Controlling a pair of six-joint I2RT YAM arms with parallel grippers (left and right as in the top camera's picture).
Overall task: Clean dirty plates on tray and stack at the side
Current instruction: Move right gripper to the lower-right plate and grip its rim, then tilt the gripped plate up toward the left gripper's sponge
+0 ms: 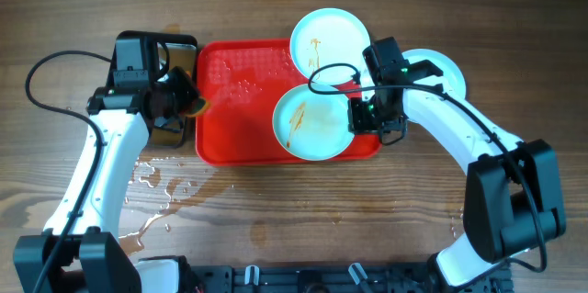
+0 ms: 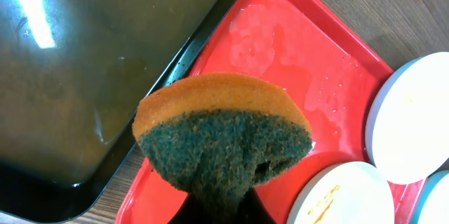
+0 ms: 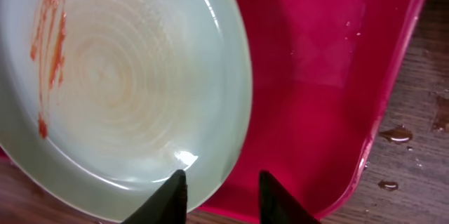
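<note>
The red tray [image 1: 234, 109] lies mid-table. One smeared plate [image 1: 315, 123] sits inside it at the right. A second smeared plate [image 1: 329, 40] rests on the tray's far right corner. A third plate [image 1: 443, 68] lies on the table to the right, partly under my right arm. My right gripper [image 1: 356, 120] is open at the near plate's right edge. In the right wrist view its tips [image 3: 223, 176] straddle the rim of that plate [image 3: 119, 76]. My left gripper [image 1: 184, 102] is shut on an orange and green sponge [image 2: 224, 140] over the tray's left rim.
A black metal pan [image 1: 175, 54] holding dark liquid stands just left of the tray. Water puddles [image 1: 156, 183] spread on the wooden table at the near left. Droplets [image 3: 396, 134] lie beside the tray's right rim.
</note>
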